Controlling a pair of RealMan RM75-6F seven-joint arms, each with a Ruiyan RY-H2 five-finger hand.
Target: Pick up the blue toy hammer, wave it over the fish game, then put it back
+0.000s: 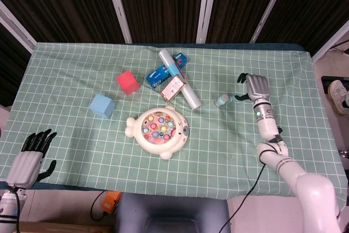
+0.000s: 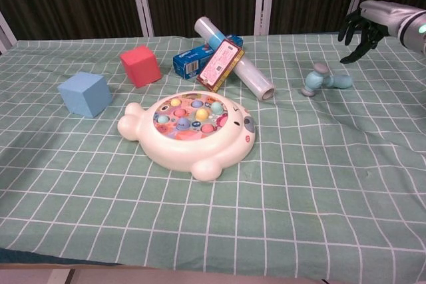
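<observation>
Right hand released, fingers spread, raised just right of the hammer, hammer lying on the green cloth at far right, fish game at centre, left hand holding nothing, fingers apart, off the near left edge

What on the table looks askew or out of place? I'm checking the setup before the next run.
Only the small pile behind the fish game: a red packet leans tilted against a clear roll lying across a blue box. The blue hammer lies flat, and the right hand is off it.
</observation>
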